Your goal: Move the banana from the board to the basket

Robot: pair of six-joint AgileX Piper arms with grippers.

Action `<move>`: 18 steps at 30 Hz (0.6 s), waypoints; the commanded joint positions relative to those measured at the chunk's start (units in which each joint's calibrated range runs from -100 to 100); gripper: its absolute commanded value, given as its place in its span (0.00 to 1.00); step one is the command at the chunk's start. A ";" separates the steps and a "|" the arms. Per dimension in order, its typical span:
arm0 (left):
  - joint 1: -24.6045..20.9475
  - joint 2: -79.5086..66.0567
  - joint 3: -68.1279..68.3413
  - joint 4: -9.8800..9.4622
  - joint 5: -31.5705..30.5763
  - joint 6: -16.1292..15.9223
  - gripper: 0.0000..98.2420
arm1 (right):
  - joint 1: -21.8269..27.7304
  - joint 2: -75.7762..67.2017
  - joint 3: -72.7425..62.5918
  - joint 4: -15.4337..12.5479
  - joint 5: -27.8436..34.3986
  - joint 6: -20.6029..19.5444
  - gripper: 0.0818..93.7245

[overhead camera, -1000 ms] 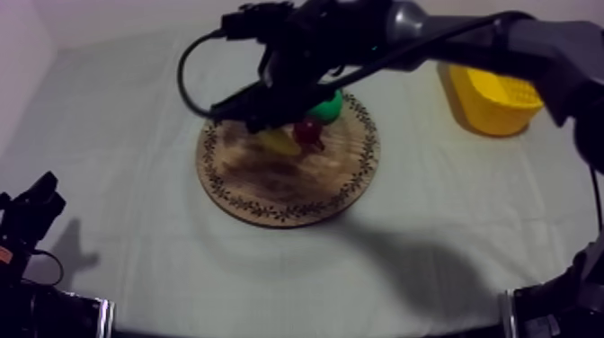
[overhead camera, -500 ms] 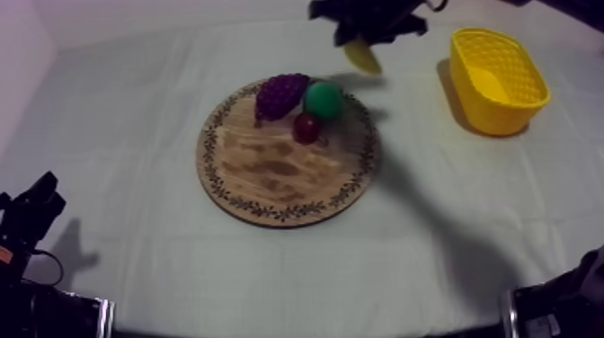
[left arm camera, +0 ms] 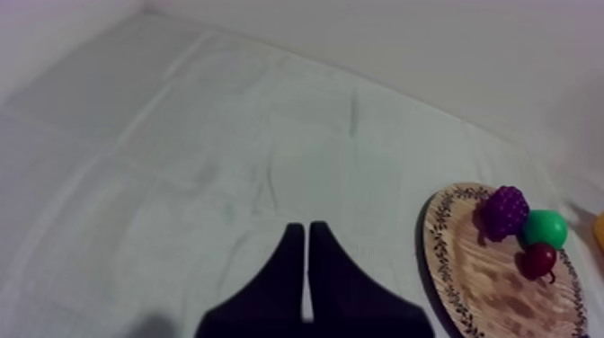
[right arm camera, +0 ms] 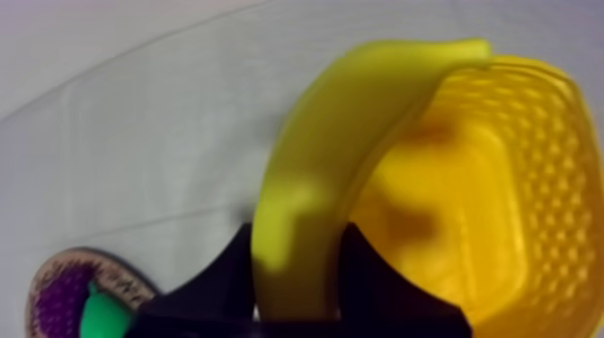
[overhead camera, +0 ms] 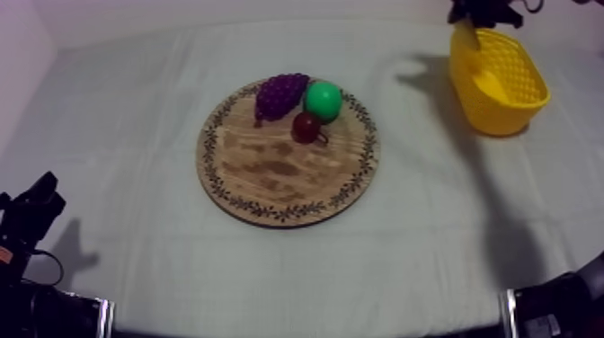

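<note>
The left hand (left arm camera: 307, 230) rests at the counter's (overhead camera: 126, 126) 8 o'clock edge, fingers pressed together on nothing. At the centre, the wooden board (overhead camera: 270, 184) carries grapes (overhead camera: 280, 93), a round green fruit (overhead camera: 323, 100) and a small red fruit (overhead camera: 306, 128) near its 12 to 1 o'clock rim. At 2 o'clock from the board, the right hand (right arm camera: 298, 234) is clamped round the banana (right arm camera: 333, 153), which juts out beyond its fingers above the yellow basket's (overhead camera: 514, 85) 10 o'clock rim.

Two black wedge-shaped fingers (left arm camera: 279, 292)

A lab-like test bench: cloth-covered table (overhead camera: 126, 162) against bare white wall (left arm camera: 431, 45)
</note>
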 commanded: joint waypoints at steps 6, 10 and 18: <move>-0.02 -0.03 0.03 -0.01 0.01 0.00 0.00 | 6.01 0.90 3.12 -0.03 -1.98 1.75 0.14; -0.02 -0.03 0.03 -0.01 0.01 0.00 0.00 | 7.10 1.33 6.47 0.26 -4.49 1.95 0.14; -0.02 -0.03 0.03 -0.01 0.01 0.00 0.00 | 7.62 2.71 11.00 0.80 -8.87 1.60 0.13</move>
